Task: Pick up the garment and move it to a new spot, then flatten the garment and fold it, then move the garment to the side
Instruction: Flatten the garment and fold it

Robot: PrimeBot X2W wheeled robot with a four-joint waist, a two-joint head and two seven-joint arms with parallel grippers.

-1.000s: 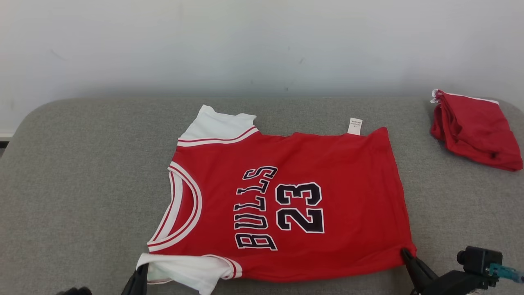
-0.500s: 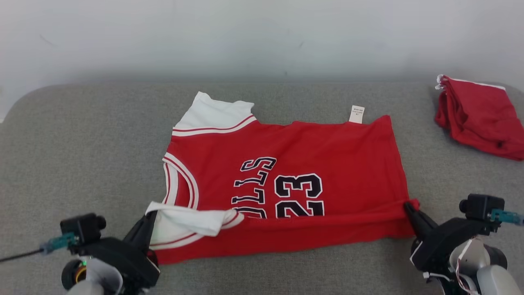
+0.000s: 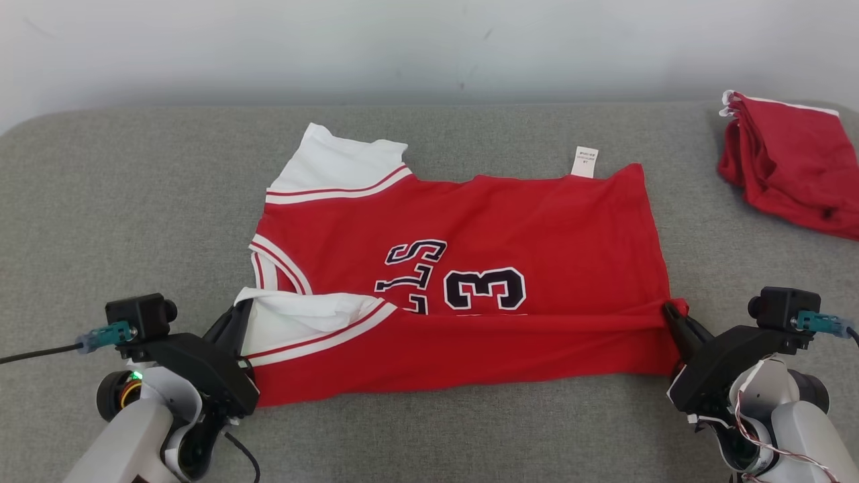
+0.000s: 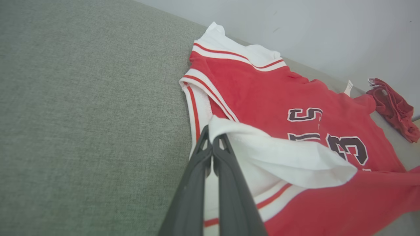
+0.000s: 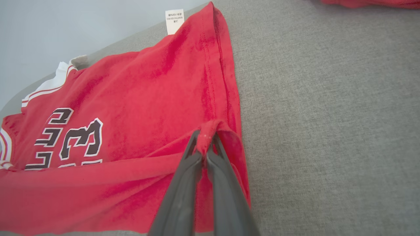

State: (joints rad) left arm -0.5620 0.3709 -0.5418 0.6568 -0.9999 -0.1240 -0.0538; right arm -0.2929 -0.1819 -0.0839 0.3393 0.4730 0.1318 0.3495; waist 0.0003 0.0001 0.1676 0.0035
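Head view, left to right: the left gripper (image 3: 239, 310) stands toward the near left corner of the grey woven fabric surface (image 3: 121, 201), jaws clamped on the white short sleeve (image 3: 302, 314) of the red basketball jersey with black numerals (image 3: 550, 228). The jersey lies at the centre of the surface, collar toward the left edge, hem toward the right edge. Its near side is raised and doubled over the front, covering part of the lettering. The right gripper (image 3: 671, 312) has its jaws clamped on the near hem corner. A crumpled red cloth (image 3: 785, 168) lies at the far right corner, well apart.

Assessment: the fold step is in hand, apparently nearly complete. The next move calls for lowering both grippers about where they are, keeping the held side taut, laying it along the middle of the jersey, then releasing.
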